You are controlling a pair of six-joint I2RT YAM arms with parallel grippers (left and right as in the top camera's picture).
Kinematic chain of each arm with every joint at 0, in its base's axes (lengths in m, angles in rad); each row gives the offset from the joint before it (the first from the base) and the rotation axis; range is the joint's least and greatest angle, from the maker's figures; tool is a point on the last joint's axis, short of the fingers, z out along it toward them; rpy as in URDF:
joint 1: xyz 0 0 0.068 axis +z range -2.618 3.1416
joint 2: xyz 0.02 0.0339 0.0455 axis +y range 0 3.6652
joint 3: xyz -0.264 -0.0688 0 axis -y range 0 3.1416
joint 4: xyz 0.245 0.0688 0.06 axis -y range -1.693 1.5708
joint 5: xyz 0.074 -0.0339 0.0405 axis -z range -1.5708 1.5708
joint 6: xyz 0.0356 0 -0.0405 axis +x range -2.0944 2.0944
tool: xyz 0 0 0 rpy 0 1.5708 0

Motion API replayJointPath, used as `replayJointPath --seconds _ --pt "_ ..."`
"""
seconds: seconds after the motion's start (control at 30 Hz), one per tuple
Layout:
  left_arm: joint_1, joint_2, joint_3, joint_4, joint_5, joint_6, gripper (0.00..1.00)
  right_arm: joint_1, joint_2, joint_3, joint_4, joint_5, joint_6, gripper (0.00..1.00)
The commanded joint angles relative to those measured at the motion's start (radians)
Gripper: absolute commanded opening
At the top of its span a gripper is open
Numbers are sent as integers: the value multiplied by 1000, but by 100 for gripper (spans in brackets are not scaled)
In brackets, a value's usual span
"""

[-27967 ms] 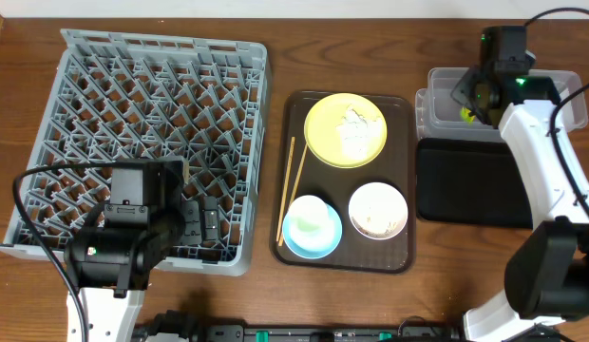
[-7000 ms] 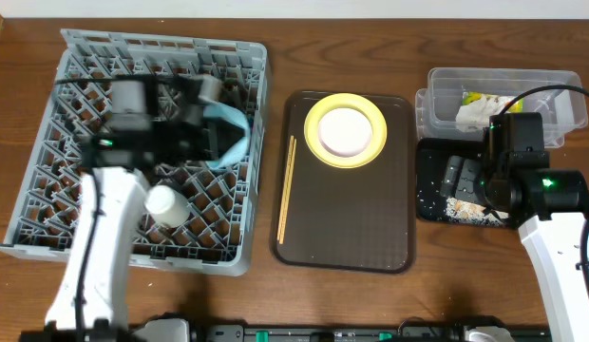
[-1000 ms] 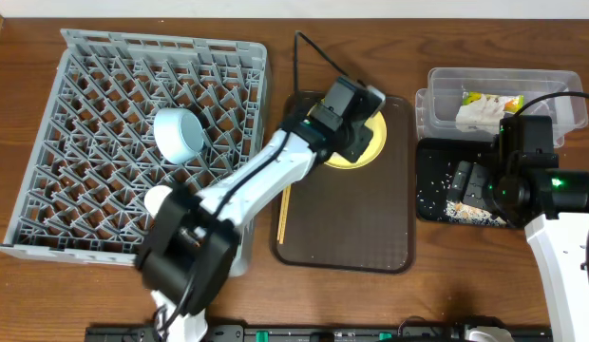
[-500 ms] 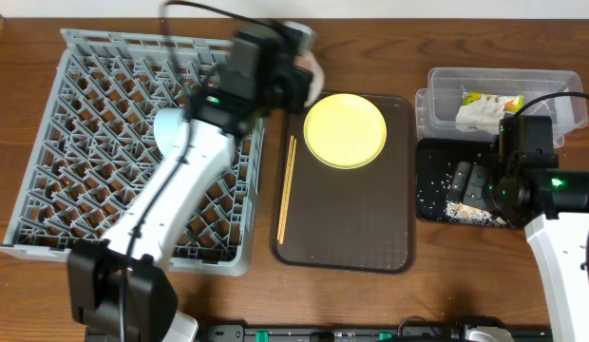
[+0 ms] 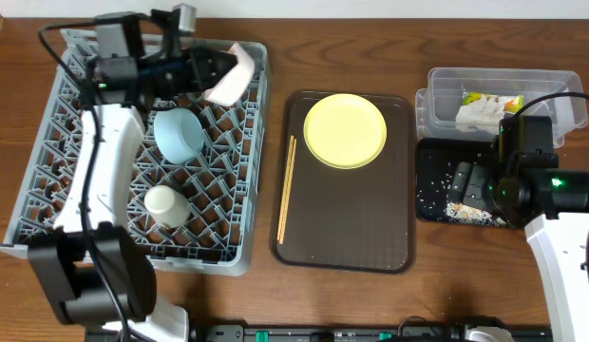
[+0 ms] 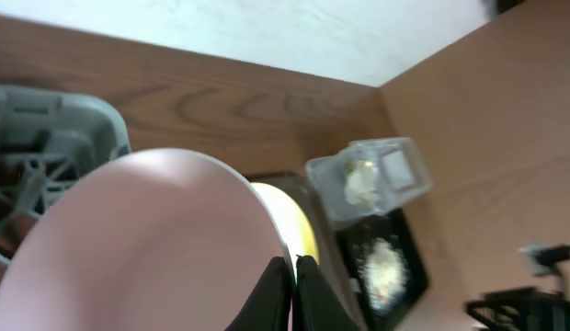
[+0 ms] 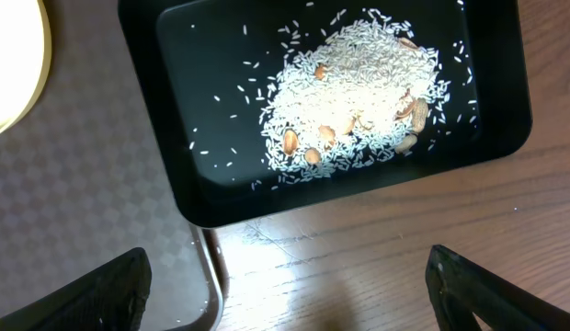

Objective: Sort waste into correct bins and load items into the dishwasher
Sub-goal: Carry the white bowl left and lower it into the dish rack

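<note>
Two items sit in the grey dish rack (image 5: 47,161): blue bowl (image 5: 179,133), white cup (image 5: 166,204). Step in hand: loading the white bowl (image 5: 234,82). Left gripper (image 5: 217,74) is clamped on its rim, holding it tilted over the rack's far right corner. Next: lower into a free cell, then let go. Right gripper (image 5: 470,182) hangs over the black tray (image 7: 202,184) of rice (image 7: 349,119), fingers wide apart, empty. Plate (image 5: 345,130) and chopsticks (image 5: 287,190) wait on the brown tray (image 5: 370,237)
</note>
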Motion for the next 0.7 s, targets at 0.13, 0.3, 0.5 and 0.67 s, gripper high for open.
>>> replayJointPath --seconds 0.13,0.3,0.5,0.67 --pt "97 116 22 110 305 -162 6 -15 -3 16 -3 13 -4 93" --pt "129 166 22 190 320 -300 6 -15 -3 16 -3 13 -4 93" --pt "148 212 22 201 317 -349 6 -15 -3 16 -6 13 -4 93" --pt "146 198 22 259 328 -349 6 -15 -3 16 -7 13 -4 93"
